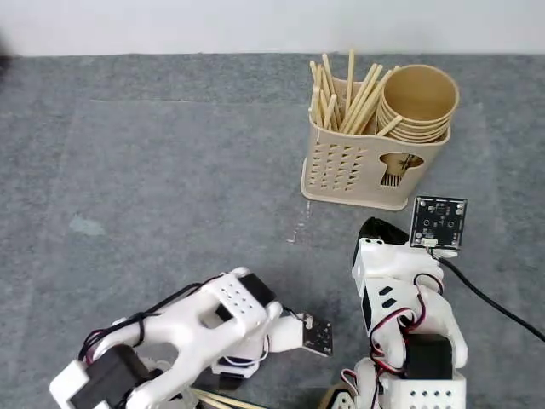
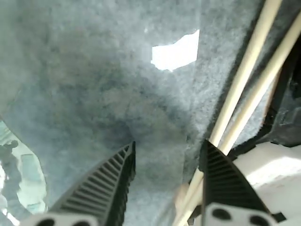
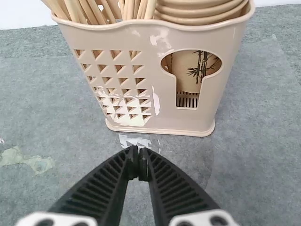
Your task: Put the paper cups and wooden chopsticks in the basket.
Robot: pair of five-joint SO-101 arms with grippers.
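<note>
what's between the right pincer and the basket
Bare grey mat with a small whitish scrap on it, seen in the right wrist view between the shut right pincer and the basket.

Soft, even light is coming down from overhead, so the beige perforated plastic basket (image 1: pixel 358 166) is barely throwing any shadow on the grey felt mat (image 1: pixel 170 170). In the right wrist view, a bright pale patch is showing around its lower lattice holes. In the left wrist view a dim shadow is pooling on the felt, while a small white patch (image 2: pixel 175 51) is glaring and the pale wooden chopsticks (image 2: pixel 254 61) are catching brightness.
</note>
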